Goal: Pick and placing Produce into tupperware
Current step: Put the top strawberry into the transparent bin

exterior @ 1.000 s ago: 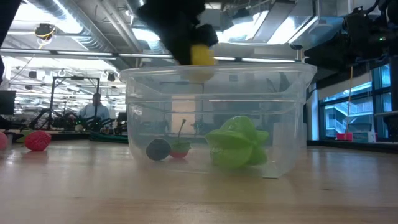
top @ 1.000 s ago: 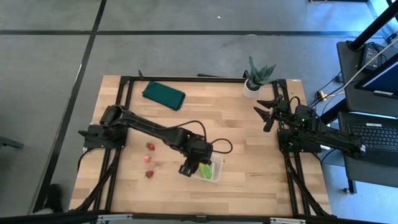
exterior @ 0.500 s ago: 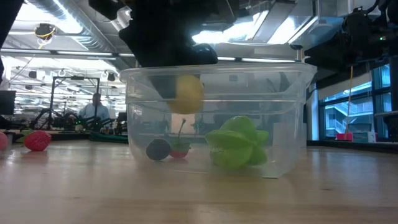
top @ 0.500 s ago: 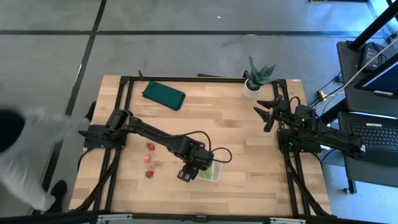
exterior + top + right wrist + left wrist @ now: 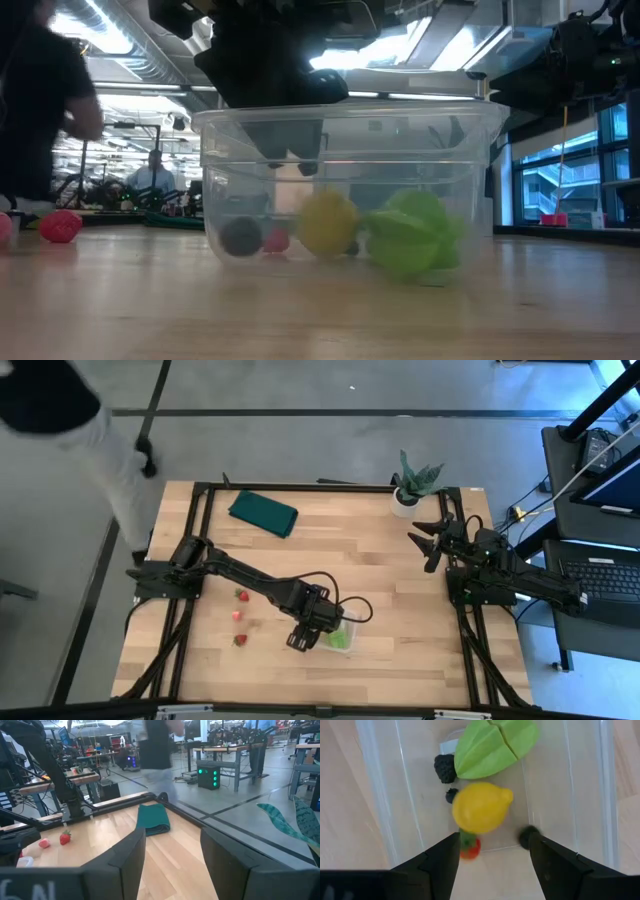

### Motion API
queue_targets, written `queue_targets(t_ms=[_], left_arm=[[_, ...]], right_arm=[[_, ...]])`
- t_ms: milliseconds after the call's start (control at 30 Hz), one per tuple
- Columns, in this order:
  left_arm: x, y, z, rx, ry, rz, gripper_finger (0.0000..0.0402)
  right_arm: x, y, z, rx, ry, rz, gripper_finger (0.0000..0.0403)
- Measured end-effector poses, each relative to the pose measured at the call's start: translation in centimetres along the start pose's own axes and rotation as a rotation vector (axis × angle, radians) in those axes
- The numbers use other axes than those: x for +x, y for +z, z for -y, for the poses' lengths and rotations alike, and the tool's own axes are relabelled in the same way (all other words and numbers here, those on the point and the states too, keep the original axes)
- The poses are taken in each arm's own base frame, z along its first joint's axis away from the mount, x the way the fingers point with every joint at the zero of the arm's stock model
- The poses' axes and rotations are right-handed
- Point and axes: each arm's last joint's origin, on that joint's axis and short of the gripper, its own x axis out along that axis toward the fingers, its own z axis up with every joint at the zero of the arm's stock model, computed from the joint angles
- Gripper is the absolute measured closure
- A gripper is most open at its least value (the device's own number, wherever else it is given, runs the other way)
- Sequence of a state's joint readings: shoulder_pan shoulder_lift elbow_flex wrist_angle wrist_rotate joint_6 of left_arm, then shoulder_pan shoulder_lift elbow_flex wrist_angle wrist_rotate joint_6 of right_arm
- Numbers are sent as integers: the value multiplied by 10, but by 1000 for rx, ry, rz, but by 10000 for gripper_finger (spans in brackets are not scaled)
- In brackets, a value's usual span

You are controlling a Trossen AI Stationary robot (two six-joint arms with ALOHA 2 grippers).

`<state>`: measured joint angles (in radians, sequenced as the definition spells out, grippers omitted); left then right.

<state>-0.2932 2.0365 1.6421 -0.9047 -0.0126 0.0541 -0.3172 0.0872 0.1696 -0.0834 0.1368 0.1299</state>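
Observation:
The clear tupperware [image 5: 343,640] stands near the table's near edge. My left gripper [image 5: 492,851] hangs open just inside it, fingertips below the rim [image 5: 292,155], touching nothing. On the tub's floor lie the yellow lemon [image 5: 481,807], the light green piece [image 5: 492,745], dark berries [image 5: 445,767] and a small red piece [image 5: 470,848]. Three red strawberries [image 5: 239,616] lie on the table to the tub's left. My right gripper [image 5: 428,545] waits open at the table's right edge.
A dark green folded cloth [image 5: 264,513] lies near the far edge, and a spiky plant in a white pot [image 5: 413,485] stands at the far right corner. A person [image 5: 70,410] walks past the table's far left corner.
My left gripper has gone down into the tub with the lemon and let it go. The lemon has fallen to the tub's floor and lies among the other pieces; the green piece has shifted a little. A person has walked along the table's left side.

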Motion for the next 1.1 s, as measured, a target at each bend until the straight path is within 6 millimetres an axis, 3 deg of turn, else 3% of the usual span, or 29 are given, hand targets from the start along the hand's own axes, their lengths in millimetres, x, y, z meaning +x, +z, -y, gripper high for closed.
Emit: queue_targets(t_ms=[233,467,733,933,1100], left_arm=[[-10,-2,-1,0,31,3,172],[-76,-15,-17,-40,145,99,166],[-156,-58,-32,-151,195,144,122],[-190,-90,-29,-174,292,103,87],[-209,-102,-28,-242,299,160,84]], right_arm=[[0,0,0,-2,0,0,210],[0,0,0,-5,-1,1,210],[0,0,0,-30,-1,1,210],[0,0,0,-38,-1,-1,210],[0,0,0,-37,-1,-6,210]])
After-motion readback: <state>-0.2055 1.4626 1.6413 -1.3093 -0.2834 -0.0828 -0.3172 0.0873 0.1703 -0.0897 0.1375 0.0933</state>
